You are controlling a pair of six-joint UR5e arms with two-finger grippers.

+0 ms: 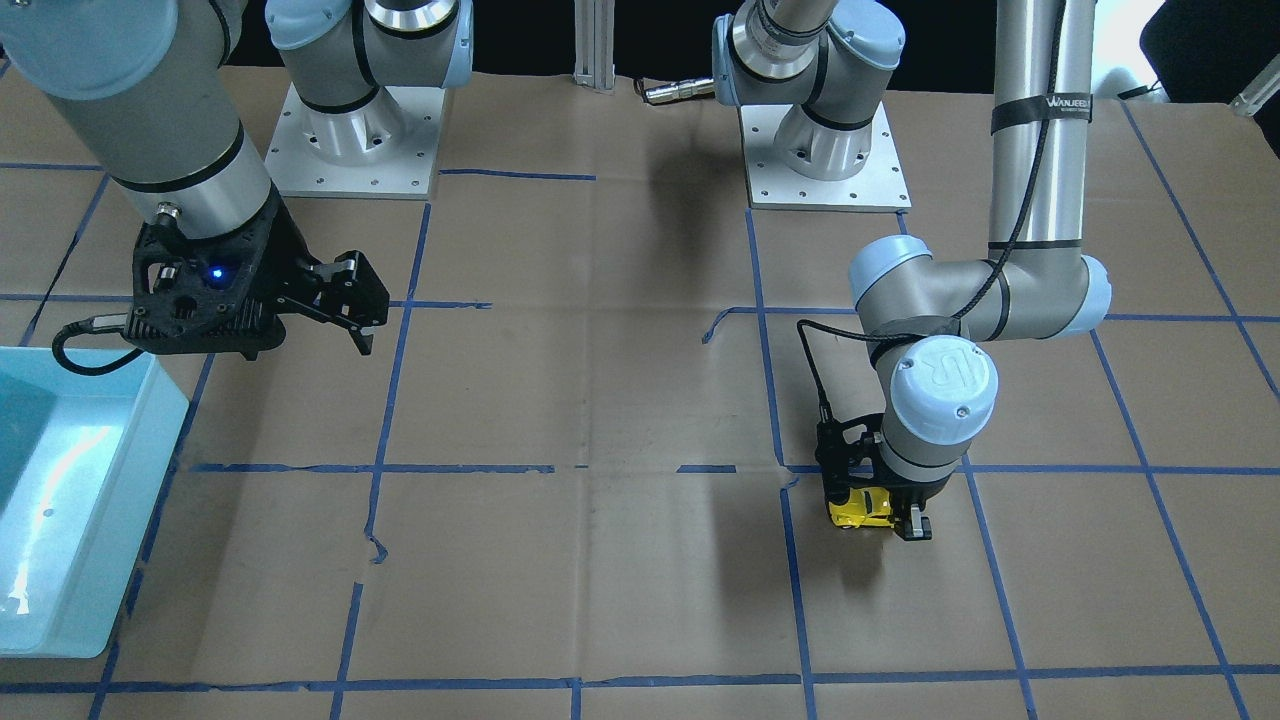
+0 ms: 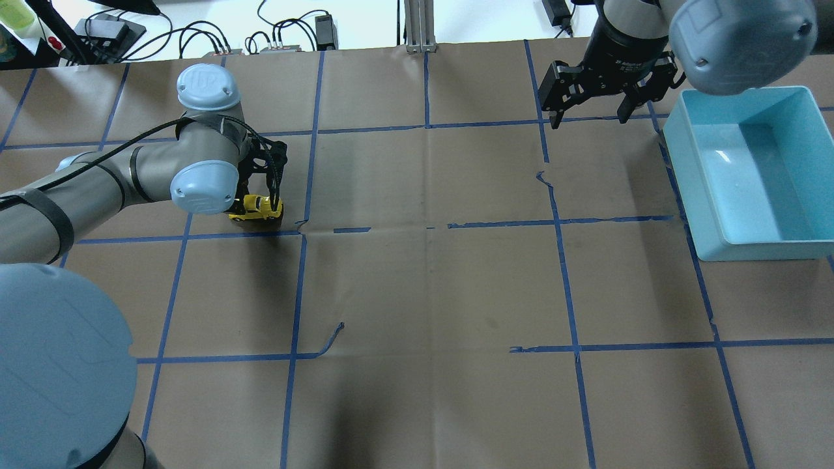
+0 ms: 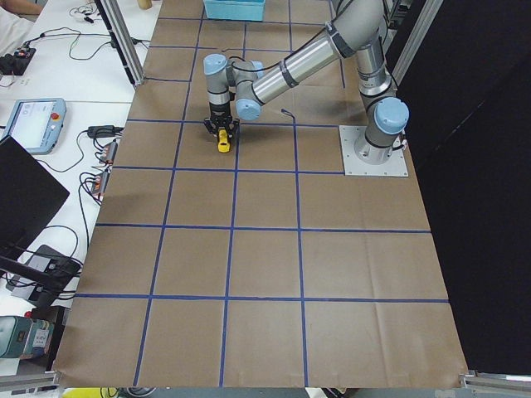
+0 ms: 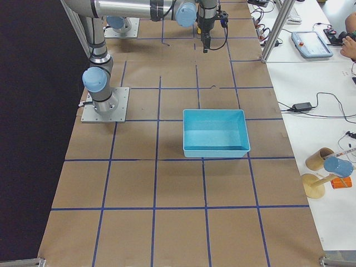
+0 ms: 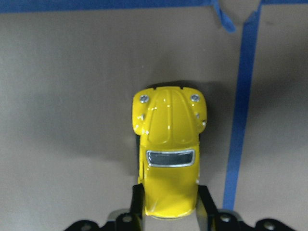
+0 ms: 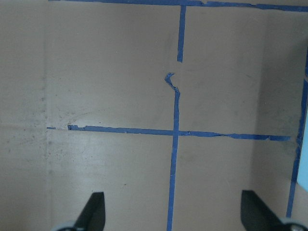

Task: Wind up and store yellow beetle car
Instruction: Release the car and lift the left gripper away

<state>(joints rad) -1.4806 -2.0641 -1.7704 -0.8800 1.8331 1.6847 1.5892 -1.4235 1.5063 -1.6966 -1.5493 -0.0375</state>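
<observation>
You can pass over the table (image 2: 430, 280) through the overhead view's middle; the car (image 2: 257, 207) left and the bin (image 2: 759, 251) right block.

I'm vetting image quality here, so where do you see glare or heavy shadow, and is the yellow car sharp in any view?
Front-facing view: strong glare inside the blue bin, and a dark shadow beside the yellow beetle car. Left wrist view: the car is sharp, with small glints on its hood. Right wrist view: pale, washed-out paper.

Overhead, front: high, opposite sides, sharing brown paper-covered worktop (image 2: 423, 280). End views: far, lengthwise. Wrist views: close, downward; left shares glossy yellow beetle car (image 5: 169, 134) with overhead.
</observation>
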